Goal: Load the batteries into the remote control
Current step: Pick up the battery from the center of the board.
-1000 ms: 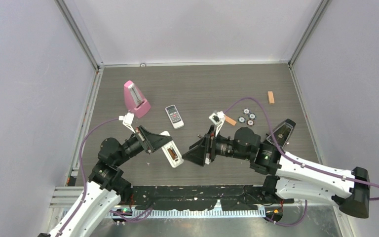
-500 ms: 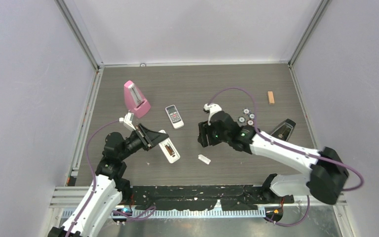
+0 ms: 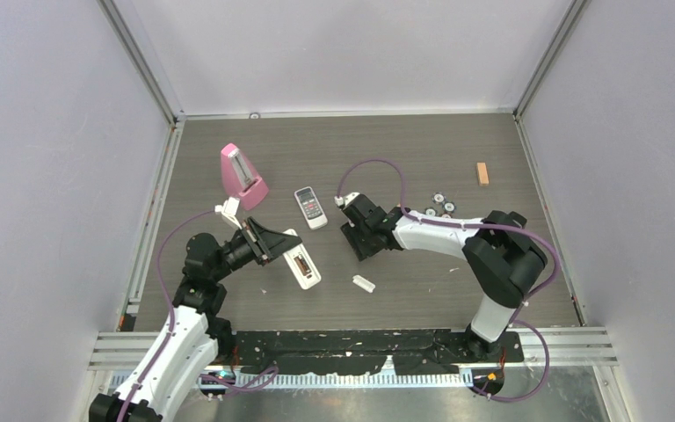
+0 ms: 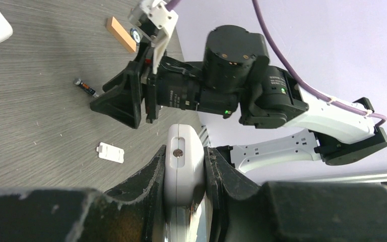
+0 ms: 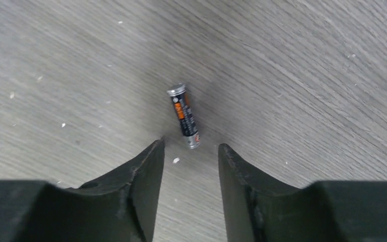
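My left gripper (image 3: 292,255) is shut on the long white remote control (image 3: 303,268), held flat with its dark open bay showing. In the left wrist view the remote (image 4: 184,166) sits clamped between both fingers. My right gripper (image 3: 358,239) is open and empty, low over the table. One battery (image 5: 184,116), dark with an orange label and silvery ends, lies flat just ahead of the right gripper's tips (image 5: 190,146). The battery also shows in the left wrist view (image 4: 84,87), beside the right gripper (image 4: 123,96). It is hidden in the top view.
A small white battery cover (image 3: 364,282) lies near the front. A shorter remote with a dark display (image 3: 310,207) and a pink metronome (image 3: 243,176) stand to the far left. Coin-like discs (image 3: 439,207) and an orange block (image 3: 482,173) lie to the right.
My right gripper has left the remote's side and moved away from me and down over the battery. The white cover now lies where it was. The left gripper drew the remote slightly left.
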You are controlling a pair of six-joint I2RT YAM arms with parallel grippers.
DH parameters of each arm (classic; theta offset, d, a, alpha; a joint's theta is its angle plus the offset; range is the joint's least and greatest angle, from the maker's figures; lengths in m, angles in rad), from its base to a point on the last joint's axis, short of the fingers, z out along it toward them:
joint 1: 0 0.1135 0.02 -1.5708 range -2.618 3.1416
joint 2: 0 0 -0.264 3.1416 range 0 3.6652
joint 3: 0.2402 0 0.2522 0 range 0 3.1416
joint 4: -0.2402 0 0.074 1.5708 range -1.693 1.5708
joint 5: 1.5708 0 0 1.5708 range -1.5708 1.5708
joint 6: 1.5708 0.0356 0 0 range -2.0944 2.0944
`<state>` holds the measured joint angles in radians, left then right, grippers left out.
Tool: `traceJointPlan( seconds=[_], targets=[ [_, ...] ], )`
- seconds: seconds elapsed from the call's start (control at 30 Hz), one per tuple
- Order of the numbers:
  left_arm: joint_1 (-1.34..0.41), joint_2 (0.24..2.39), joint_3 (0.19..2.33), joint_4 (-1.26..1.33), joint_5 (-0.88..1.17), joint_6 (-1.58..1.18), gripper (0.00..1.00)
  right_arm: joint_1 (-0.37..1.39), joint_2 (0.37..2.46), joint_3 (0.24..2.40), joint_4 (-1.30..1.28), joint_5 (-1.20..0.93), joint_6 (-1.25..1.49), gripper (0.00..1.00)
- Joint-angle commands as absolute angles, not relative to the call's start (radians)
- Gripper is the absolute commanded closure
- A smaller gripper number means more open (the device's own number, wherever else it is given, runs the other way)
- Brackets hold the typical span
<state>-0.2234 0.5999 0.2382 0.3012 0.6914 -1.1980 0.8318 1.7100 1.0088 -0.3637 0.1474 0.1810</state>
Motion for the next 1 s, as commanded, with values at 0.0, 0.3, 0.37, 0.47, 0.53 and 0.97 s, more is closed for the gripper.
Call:
traceJointPlan(
  seconds=[0.0,0.3,0.37,0.47,0.53,0.97],
  targets=[
    [-0.214,0.604,0.236,0.406,0.735,-1.209,1.00,0.798,1.736,1.047,-0.332,0.126,0.154,0.55],
    [-0.210,0.610,0.233,0.427,0.750,-1.210,1.00,0.772,1.799,1.083,-0.341,0.042,0.093,0.68],
    [-0.211,0.607,0.234,0.427,0.752,-1.211,1.00,0.772,1.806,1.084,-0.344,0.018,0.085,0.71],
    [-0.209,0.609,0.232,0.427,0.752,-1.210,1.00,0.771,1.815,1.092,-0.355,-0.003,0.081,0.78],
    [-0.209,0.609,0.231,0.427,0.752,-1.211,1.00,0.771,1.820,1.098,-0.366,-0.011,0.085,0.84],
    [-0.209,0.590,0.222,0.438,0.757,-1.228,1.00,0.772,1.497,1.010,-0.345,-0.025,0.206,0.94]
  ],
)
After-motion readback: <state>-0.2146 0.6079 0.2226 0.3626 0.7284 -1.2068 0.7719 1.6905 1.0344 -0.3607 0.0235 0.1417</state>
